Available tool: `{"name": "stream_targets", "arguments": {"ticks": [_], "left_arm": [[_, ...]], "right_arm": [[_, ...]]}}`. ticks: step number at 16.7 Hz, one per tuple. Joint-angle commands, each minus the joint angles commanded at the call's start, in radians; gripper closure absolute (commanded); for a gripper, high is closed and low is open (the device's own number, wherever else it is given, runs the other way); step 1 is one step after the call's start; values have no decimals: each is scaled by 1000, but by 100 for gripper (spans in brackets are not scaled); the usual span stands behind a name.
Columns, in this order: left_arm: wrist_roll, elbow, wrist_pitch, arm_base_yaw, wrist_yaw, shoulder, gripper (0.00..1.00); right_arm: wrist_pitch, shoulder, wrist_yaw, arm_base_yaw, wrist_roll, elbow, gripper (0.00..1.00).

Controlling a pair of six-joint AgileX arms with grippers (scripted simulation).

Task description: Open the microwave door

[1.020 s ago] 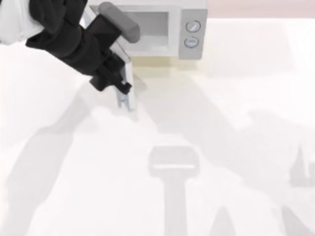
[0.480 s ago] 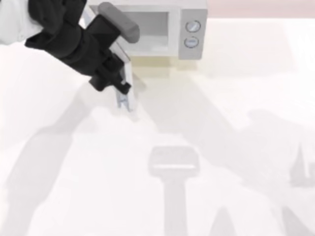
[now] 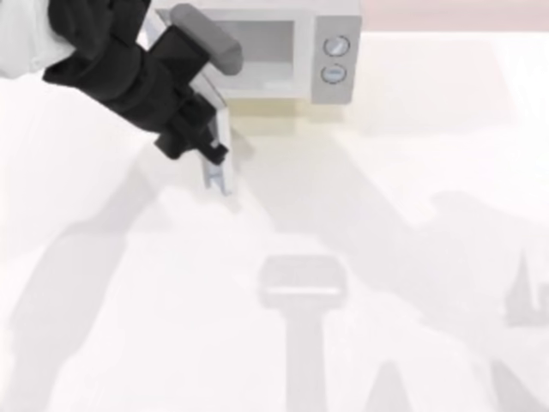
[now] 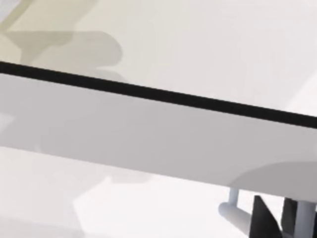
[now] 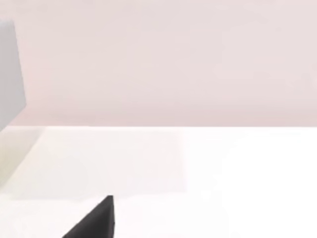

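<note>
The microwave sits at the far edge of the table, a bit left of centre, with its 2 knobs on the right side of the front. The door is swung out toward the near side on its left hinge, so the pale inside is wide open to the top view. The left gripper is right at the door's free edge, down by the handle (the wrist view shows dark fingers next to that pale bar, looking clamped on it). That grip makes sense: pulling at the edge farthest from the hinge gives the most leverage. I'd say the job is basically done, maybe a little more swing to go. The right arm isn't in the top view, parked somewhere off to the right; can't tell its gripper state.
</note>
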Motion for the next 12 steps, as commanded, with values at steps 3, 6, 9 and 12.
{"name": "stream_targets", "arguments": {"ticks": [3, 6, 9, 12], "left_arm": [[0, 0, 0, 0, 0, 0, 100], [12, -3, -5, 2, 9, 2, 100], [77, -4, -26, 28, 34, -2, 100], [156, -7, -50, 60, 70, -9, 100]], "right_arm": [[0, 0, 0, 0, 0, 0, 0], [0, 0, 0, 0, 0, 0, 0], [0, 0, 0, 0, 0, 0, 0], [0, 0, 0, 0, 0, 0, 0]]}}
